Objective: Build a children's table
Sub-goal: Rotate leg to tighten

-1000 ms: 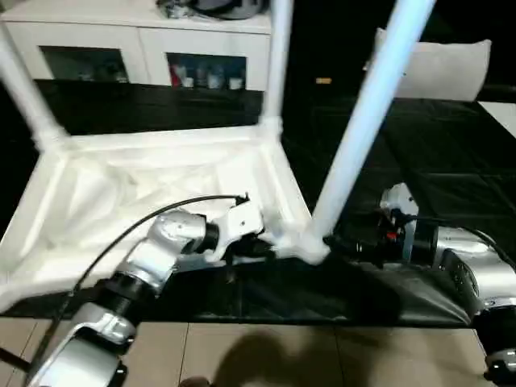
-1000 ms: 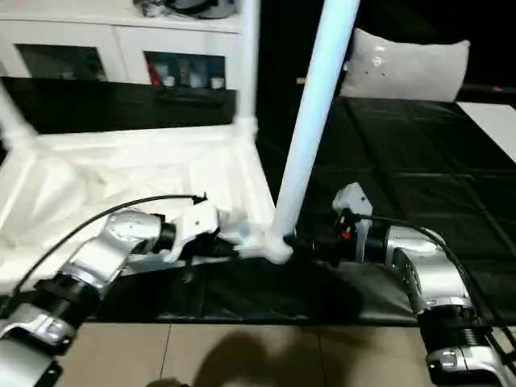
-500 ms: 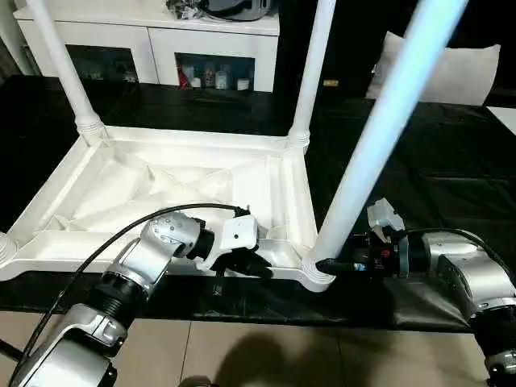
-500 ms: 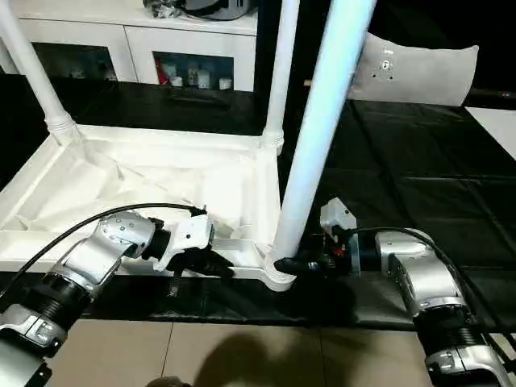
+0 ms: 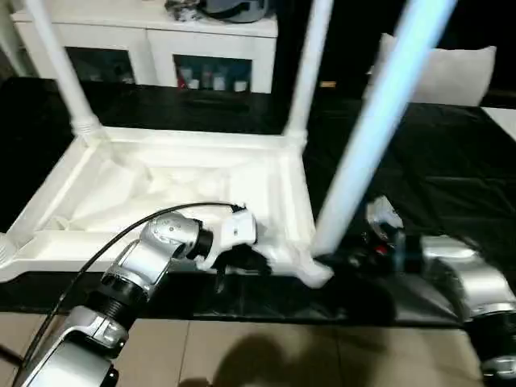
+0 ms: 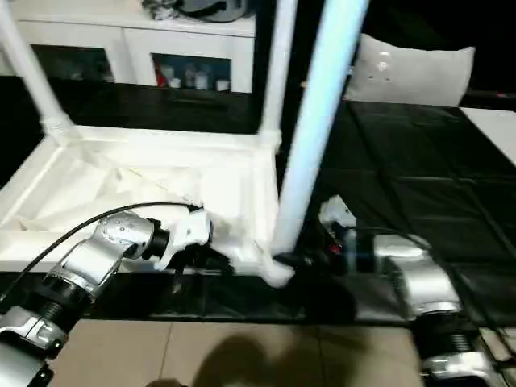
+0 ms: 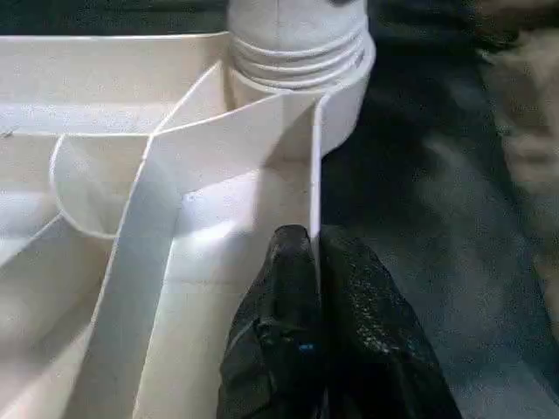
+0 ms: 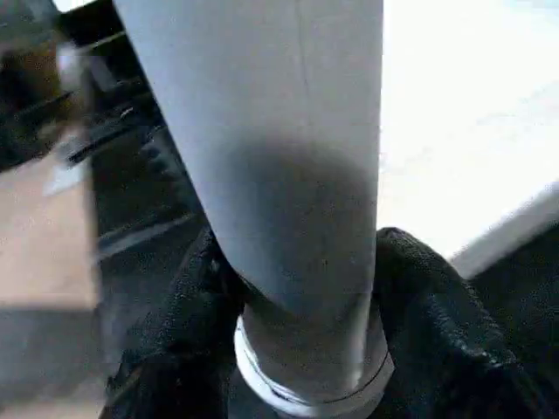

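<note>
Left gripper pinching tabletop rim, right gripper clasping leg base, leg top cropped

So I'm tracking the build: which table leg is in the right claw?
The near right-corner leg, closest to the camera; the right claw straddles its base. The two far legs stand untouched.

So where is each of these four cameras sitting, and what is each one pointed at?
Left eye view: on the head, looking forward and down at the upturned table top; both silver forearms show.
Right eye view: beside it, same scene, slightly shifted.
Left wrist view: along the left gripper, pinching the top's side wall near a corner socket.
Right wrist view: along the right gripper, its fingers either side of the near leg.
Shared: that near leg appears in the head views too.
</note>
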Tool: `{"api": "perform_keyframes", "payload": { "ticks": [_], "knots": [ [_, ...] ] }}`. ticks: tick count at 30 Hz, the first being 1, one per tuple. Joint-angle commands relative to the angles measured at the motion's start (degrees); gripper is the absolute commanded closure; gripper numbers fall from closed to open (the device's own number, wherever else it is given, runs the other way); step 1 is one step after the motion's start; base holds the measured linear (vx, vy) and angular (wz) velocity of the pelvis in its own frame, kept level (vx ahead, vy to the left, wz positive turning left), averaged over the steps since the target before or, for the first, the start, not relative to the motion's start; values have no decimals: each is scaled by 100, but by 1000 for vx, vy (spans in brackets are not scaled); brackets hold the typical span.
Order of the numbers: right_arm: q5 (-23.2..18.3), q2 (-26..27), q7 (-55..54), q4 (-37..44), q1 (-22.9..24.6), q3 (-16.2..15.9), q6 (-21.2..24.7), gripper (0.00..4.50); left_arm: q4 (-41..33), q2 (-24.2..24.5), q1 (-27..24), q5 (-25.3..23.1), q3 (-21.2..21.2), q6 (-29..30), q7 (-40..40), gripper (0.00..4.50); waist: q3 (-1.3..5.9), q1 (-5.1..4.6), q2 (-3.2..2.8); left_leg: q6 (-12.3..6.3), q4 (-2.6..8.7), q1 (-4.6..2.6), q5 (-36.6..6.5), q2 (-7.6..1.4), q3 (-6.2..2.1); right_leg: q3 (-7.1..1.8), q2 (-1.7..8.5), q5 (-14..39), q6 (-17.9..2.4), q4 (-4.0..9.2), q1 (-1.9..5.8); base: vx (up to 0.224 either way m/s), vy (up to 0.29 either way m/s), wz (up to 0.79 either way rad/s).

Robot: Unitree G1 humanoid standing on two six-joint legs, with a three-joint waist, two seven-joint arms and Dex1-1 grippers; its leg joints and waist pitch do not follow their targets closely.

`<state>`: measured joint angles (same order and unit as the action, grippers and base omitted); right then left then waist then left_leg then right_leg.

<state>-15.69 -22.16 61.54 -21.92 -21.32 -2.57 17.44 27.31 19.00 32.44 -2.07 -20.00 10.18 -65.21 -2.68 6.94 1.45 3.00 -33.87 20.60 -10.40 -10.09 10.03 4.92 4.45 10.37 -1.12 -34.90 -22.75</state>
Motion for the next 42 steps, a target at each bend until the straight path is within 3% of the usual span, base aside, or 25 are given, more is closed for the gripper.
{"api": "perform_keyframes", "payload": {
  "ticks": [1, 3, 4, 6, 7, 9, 11, 14, 17, 21, 29, 31, 37, 42],
  "knots": [
    [77, 348, -989, -121, -147, 44, 506, 254, -143, -477, 104, 111, -14, 460, 509, 450, 258, -57, 15, 106, 485, -64, -1904, -332, -180, -276, 520, 3057, -644, 622, 202, 0, 0, 0],
    [362, 691, -1897, -197, -272, 85, 818, 254, -10, -850, 236, 52, 181, 894, 1243, 450, 268, -129, -20, 132, 484, -62, -1984, -317, -193, -269, 515, 3121, -573, 642, 211, 0, 0, 0],
    [483, 796, -2196, -223, -313, 80, 923, 254, 33, -966, 281, 24, 240, 1038, 1487, 450, 270, -177, -4, 163, 483, -68, -1997, -313, -200, -258, 501, 3056, -588, 644, 200, 0, 0, 0],
    [361, 1253, -2975, -411, -480, 374, 1237, 254, 224, -1315, 412, -77, 397, 1214, 2246, 450, 281, -233, 12, 137, 482, -30, -1903, -298, -198, -266, 504, 2944, -599, 642, 221, 0, 0, 0],
    [343, 1364, -3164, -481, -522, 439, 1221, 254, 285, -1422, 455, -101, 440, 1233, 2464, 450, 282, -247, 10, 122, 460, -61, -1894, -286, -187, -263, 505, 2948, -600, 662, 188, 0, 0, 0],
    [413, 1472, -3370, -560, -550, 435, 1036, 254, 345, -1607, 515, -111, 528, 1284, 2762, 450, 299, -228, 13, -5, 451, -42, -1700, -280, -154, -280, 503, 2733, -594, 673, 210, 0, 0, 0],
    [539, 1523, -3377, -548, -526, 325, 759, 199, 289, -1749, 524, -152, 571, 1347, 2928, 450, 316, -204, 24, -79, 460, -23, -1511, -293, -141, -288, 496, 2371, -643, 638, 233, 0, 0, 0],
    [559, 1545, -3336, -462, -486, 295, 688, 176, 188, -1774, 498, -187, 522, 1370, 2893, 450, 331, -159, 16, -172, 456, -12, -1261, -297, -125, -301, 482, 1843, -784, 578, 258, 0, 0, 0],
    [517, 1458, -3210, -280, -457, 394, 692, 153, 122, -1661, 465, -271, 375, 1254, 2748, 450, 335, -136, 4, -234, 456, -10, -1102, -299, -114, -300, 474, 1495, -895, 551, 280, 0, 0, 0],
    [431, 1204, -2934, -193, -413, 440, 578, 121, 107, -1500, 428, -274, 312, 1120, 2603, 450, 335, -127, -5, -247, 459, -18, -1147, -308, -109, -293, 484, 1492, -929, 555, 295, 0, 0, 0],
    [399, -114, -1102, 52, -239, 240, 114, 39, 33, -642, 246, -308, 2, 453, 1419, 450, 368, -80, 5, -454, 405, 37, -781, -312, -108, -272, 489, 948, -1054, 479, 341, 0, 0, 0],
    [398, -177, -1011, 58, -238, 227, 99, 26, 27, -591, 235, -308, -22, 418, 1341, 450, 357, -90, 0, -484, 406, 23, -804, -322, -100, -270, 481, 932, -1110, 479, 326, 0, 0, 0],
    [270, -947, 542, -16, -287, -56, -386, 26, -78, 163, 58, -202, -430, -569, -92, 450, 350, 11, -6, -474, 408, -7, -994, -353, -95, -268, 497, 1202, -1126, 486, 312, 0, 0, 0],
    [88, -1124, 1267, 86, -288, -208, -348, 55, -122, 374, 48, -187, -577, -841, -587, 450, 343, 117, -33, -433, 411, -43, -1085, -389, -85, -266, 491, 1264, -1185, 473, 278, 0, 0, 0]
  ]
}}
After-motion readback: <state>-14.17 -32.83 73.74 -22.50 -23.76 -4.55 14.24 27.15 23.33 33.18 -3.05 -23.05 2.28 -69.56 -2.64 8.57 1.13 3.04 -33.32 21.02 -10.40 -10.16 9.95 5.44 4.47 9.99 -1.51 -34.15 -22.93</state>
